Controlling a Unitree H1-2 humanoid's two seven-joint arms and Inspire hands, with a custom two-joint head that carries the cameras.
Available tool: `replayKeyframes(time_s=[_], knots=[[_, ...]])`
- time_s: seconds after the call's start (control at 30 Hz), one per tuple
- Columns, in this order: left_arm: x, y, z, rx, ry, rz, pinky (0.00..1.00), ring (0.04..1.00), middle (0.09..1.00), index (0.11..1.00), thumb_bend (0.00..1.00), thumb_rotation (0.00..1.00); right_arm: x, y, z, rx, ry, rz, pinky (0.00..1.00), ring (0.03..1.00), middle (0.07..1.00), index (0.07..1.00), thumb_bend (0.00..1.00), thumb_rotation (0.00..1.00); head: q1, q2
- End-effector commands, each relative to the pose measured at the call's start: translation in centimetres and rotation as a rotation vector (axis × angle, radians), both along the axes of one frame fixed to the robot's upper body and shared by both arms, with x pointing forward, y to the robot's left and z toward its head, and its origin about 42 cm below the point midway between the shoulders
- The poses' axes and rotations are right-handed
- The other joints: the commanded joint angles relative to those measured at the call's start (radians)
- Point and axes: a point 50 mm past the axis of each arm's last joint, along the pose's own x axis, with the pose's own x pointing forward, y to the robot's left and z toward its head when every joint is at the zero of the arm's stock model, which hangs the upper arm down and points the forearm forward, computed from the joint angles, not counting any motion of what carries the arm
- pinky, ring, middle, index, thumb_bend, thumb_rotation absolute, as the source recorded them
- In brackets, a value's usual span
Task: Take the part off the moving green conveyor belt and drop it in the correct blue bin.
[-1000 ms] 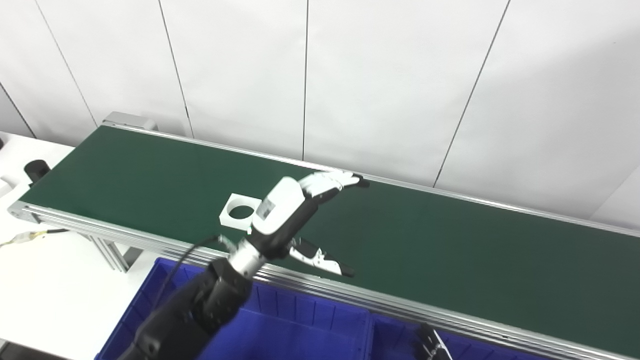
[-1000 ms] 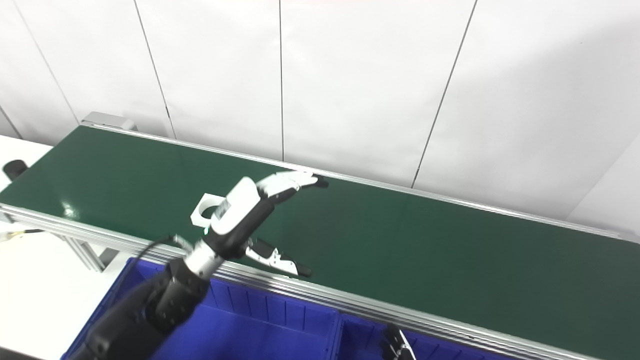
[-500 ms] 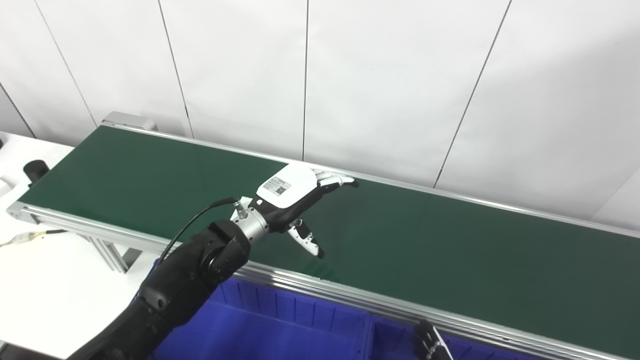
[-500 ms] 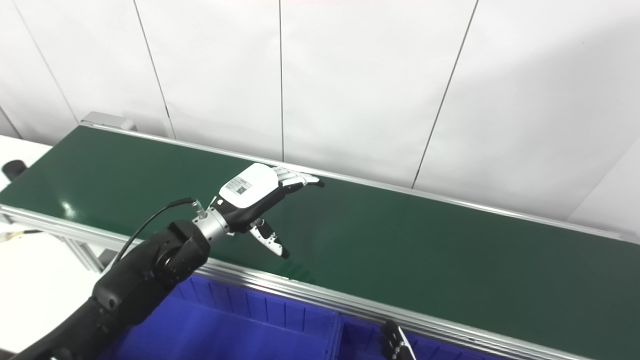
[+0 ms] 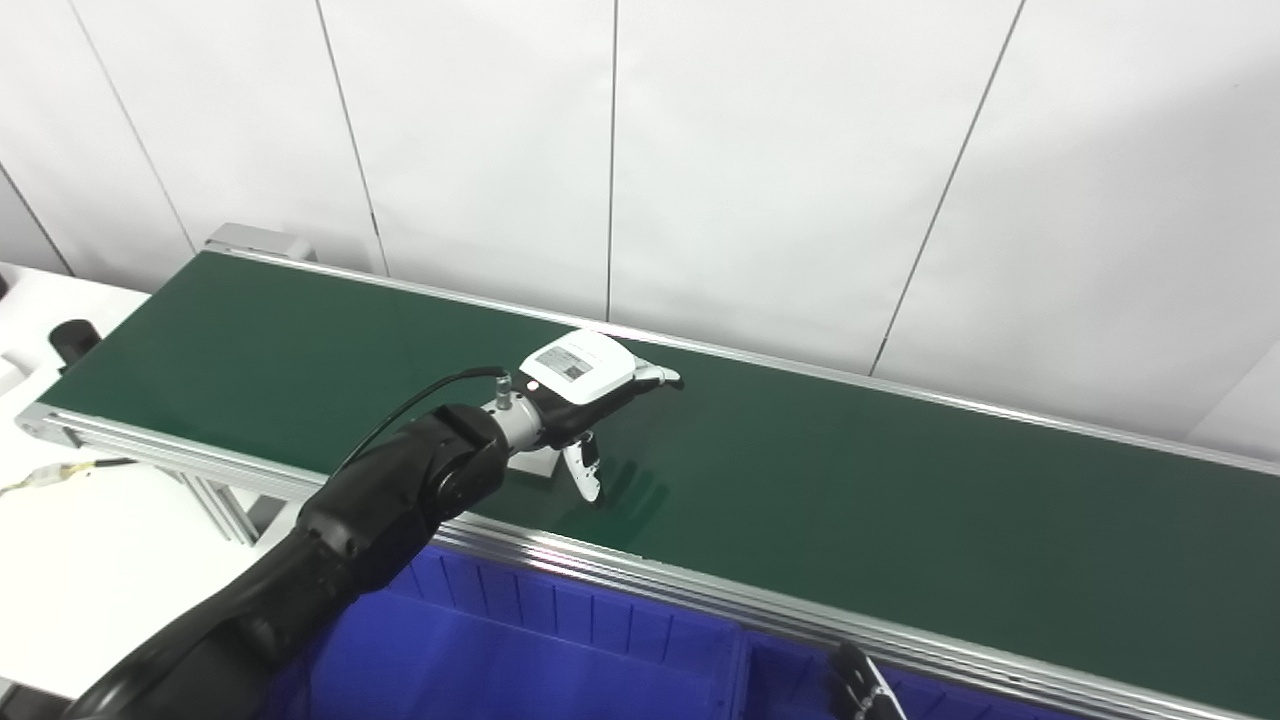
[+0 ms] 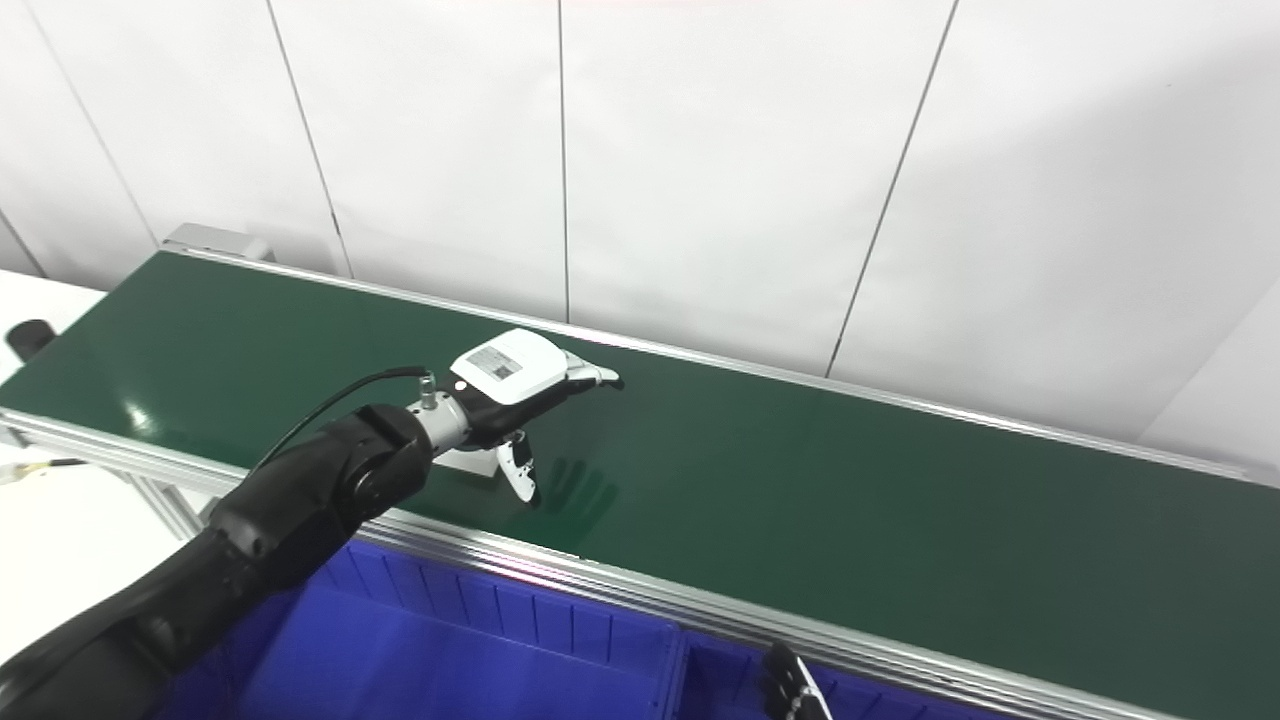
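Note:
The green conveyor belt (image 5: 900, 500) runs from upper left to lower right. The part, a white square plate (image 5: 537, 463) with a round hole, lies on the belt near its front edge; only one corner shows under my left hand (image 5: 585, 385). The corner also shows in the right eye view (image 6: 470, 462). The left hand hovers palm down over the part, fingers stretched out, thumb (image 5: 585, 478) pointing down at the part's right side; it is open. Only the dark fingertips of my right hand (image 5: 860, 692) show at the bottom edge. Blue bins (image 5: 560, 650) stand below the belt's front rail.
The belt's aluminium front rail (image 5: 700, 590) lies between the belt and the bins. A divider wall (image 5: 742, 660) separates two bin compartments. A white table (image 5: 90, 560) with a cable (image 5: 50, 472) and a black knob (image 5: 72, 338) is at the left. White wall panels stand behind.
The left hand has turned palm down, drawn back left and lowered over the part. The part has travelled right along the belt and is now mostly covered by the hand.

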Motion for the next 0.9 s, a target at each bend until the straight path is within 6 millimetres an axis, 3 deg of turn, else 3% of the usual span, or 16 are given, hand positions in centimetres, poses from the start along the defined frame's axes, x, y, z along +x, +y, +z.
replayKeyframes(time_s=[0.0,0.4,0.87], knots=[[2.0,-0.2,2.8,0.02,-0.047,-0.01,0.84,0.858,0.872,0.893,1.0,0.14,0.5,0.4,1.0,0.021,-0.069,0.007,0.93,0.906,0.919,0.93,0.71,0.92,-0.001,0.0],[3.1,0.3,1.7,0.117,0.039,0.013,0.83,0.865,0.882,0.905,1.0,0.13,0.3,0.7,0.9,0.034,-0.062,0.007,0.91,0.904,0.91,0.927,0.72,0.89,-0.009,0.0],[4.6,0.3,1.8,0.174,-0.021,0.105,0.83,0.848,0.864,0.888,1.0,0.15,-0.1,0.7,0.8,0.028,-0.06,0.006,0.9,0.9,0.909,0.928,0.73,0.89,-0.015,0.002]])
